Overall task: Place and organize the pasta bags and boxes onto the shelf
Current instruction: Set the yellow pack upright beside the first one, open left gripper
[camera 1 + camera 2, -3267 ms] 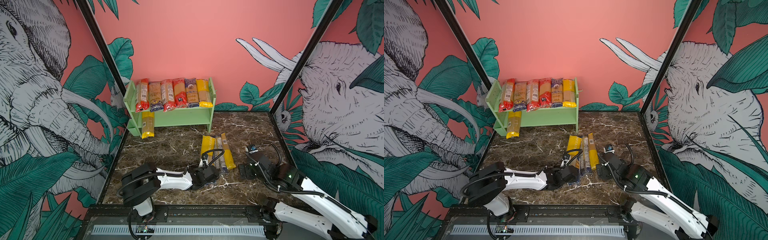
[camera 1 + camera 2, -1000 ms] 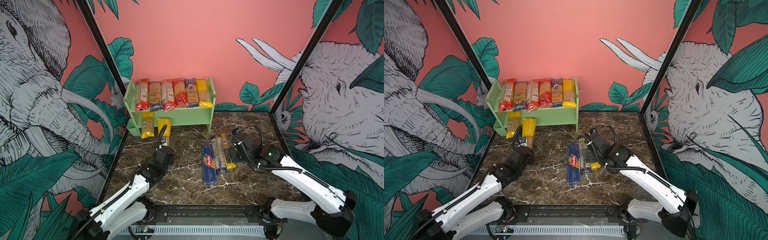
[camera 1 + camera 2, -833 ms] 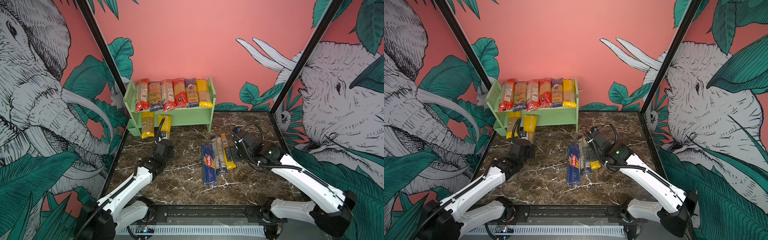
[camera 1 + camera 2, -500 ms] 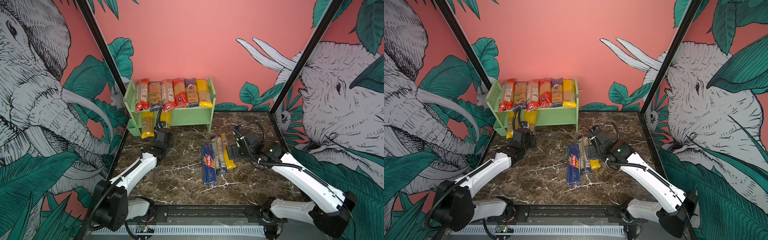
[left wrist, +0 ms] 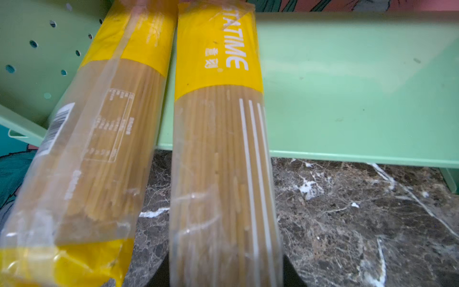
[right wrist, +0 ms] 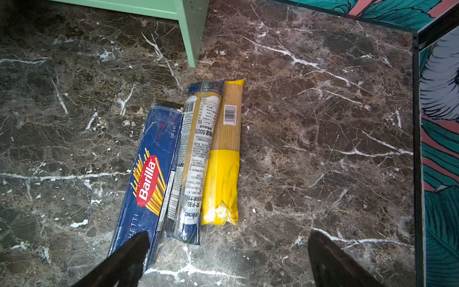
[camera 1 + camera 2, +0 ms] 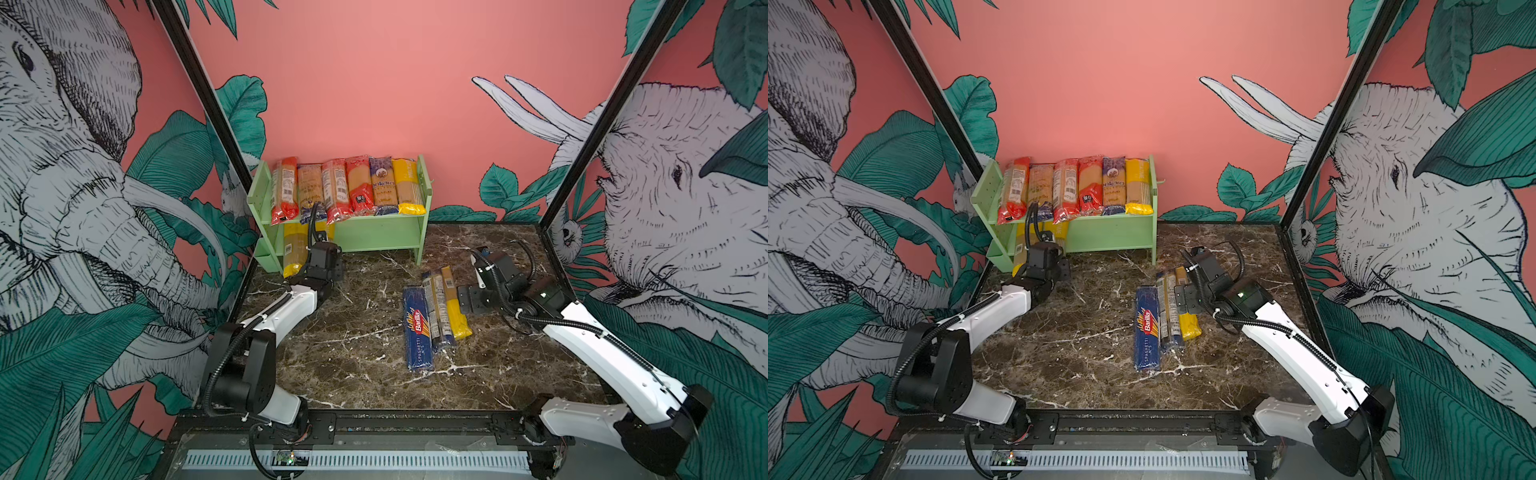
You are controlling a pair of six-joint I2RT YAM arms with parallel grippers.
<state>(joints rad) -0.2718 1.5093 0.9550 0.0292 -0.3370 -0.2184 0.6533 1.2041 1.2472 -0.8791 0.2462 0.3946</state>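
Six long clear spaghetti packs (image 7: 347, 187) with red, blue and yellow ends lie side by side on the upper board of the small mint-green two-tier shelf (image 7: 374, 239), which stands at the back of the dark brown marble worktop (image 7: 353, 353). The left arm stretches forward low over the worktop, its forearm nearly level and its wrist at the shelf's front left corner. The left gripper (image 7: 322, 249) pinches a clear yellow-banded pack with white lettering (image 5: 218, 161) by its near end. That pack's far end seems to rest on the lower board, just beside a second yellow-ended pack (image 5: 99, 149) lying near the peg-holed side panel. The right arm rises from its base, bends at the elbow and turns its wrist toward the middle. The right gripper (image 6: 229, 238) hangs with its fingers spread wide, holding nothing, near three packs lying together on the worktop. These are a dark-blue Barilla box (image 6: 149, 174), a clear blue-ended pack (image 6: 193, 161) and a clear yellow-ended pack (image 6: 223, 161), each touching the next.
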